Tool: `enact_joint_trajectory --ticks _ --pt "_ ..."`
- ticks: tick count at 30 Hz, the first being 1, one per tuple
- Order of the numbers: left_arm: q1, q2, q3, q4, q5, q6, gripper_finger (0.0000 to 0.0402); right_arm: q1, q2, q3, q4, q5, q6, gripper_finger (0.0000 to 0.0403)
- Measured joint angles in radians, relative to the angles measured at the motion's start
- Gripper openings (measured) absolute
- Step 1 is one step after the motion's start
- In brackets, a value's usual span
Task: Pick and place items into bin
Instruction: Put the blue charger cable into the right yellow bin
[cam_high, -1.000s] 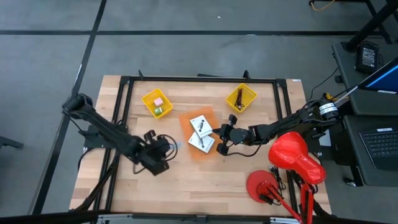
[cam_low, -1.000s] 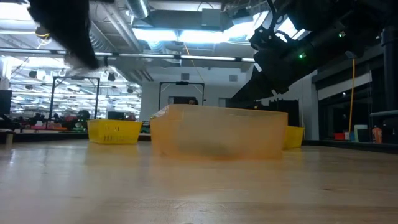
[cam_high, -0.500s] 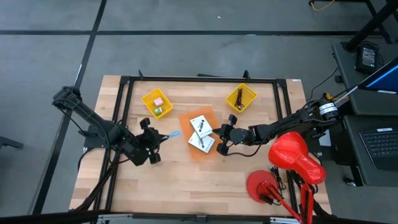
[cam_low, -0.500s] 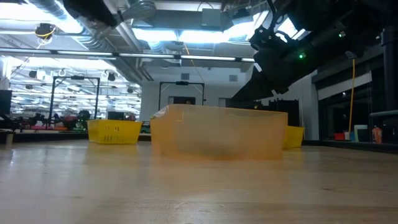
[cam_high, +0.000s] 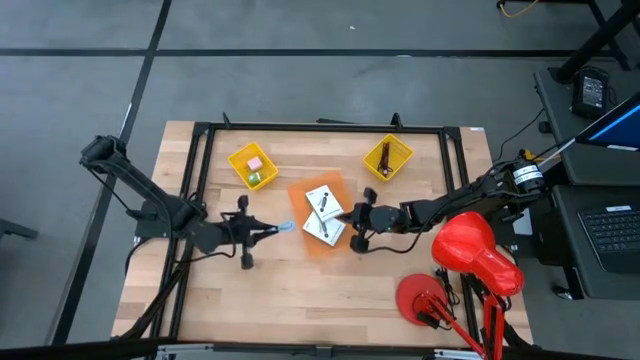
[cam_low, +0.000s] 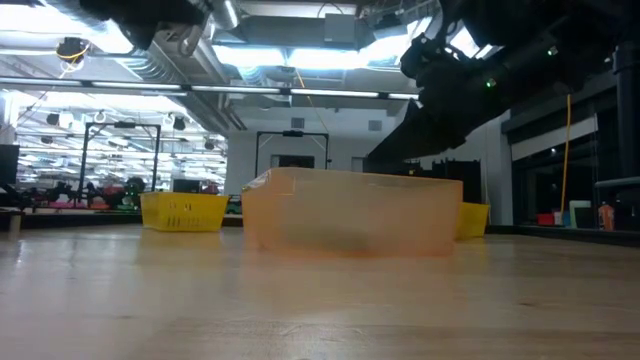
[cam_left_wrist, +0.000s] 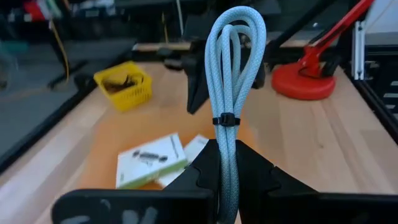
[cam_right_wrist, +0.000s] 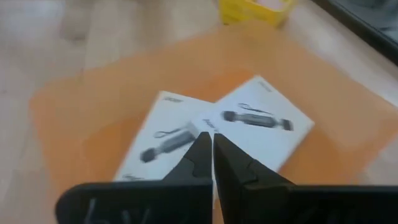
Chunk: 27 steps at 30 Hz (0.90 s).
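The wooden desk (cam_high: 330, 290) carries an orange bin (cam_high: 318, 215) at its middle and two yellow baskets toward the back. The bin lies just ahead of the left jaws (cam_high: 268, 231) and directly under the right jaws (cam_high: 352, 226), so either arm can likely drop into it without a long reach. Two white cards (cam_right_wrist: 217, 134) already lie flat inside it, overlapping. The right jaws are pressed together with nothing between them, poised above the cards, apparently starting to move. The left jaws clamp a looped pale-blue cord (cam_left_wrist: 231, 93) by its lower end, loop forward toward the bin, seemingly ready for a handover to the right jaws.
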Motion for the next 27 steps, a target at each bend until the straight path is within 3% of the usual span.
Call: enact_joint_trajectory --ticks 3,10,23,27 --pt "0.007 -0.002 -0.063 0.153 0.011 0.089 0.0020 0.001 0.000 0.000 0.017 -0.016 -0.004 0.0000" --pt "0.057 -0.002 -0.221 0.459 0.146 0.191 0.0020 0.000 0.000 0.000 0.024 -0.015 0.000 0.0000" --pt "0.151 -0.002 -0.241 0.559 0.292 0.242 0.0021 0.000 0.000 0.000 0.189 -0.016 -0.040 0.0000" --pt "0.174 -0.001 -0.241 0.559 0.321 0.241 0.0021 0.000 0.000 0.000 0.286 -0.100 -0.060 0.0000"
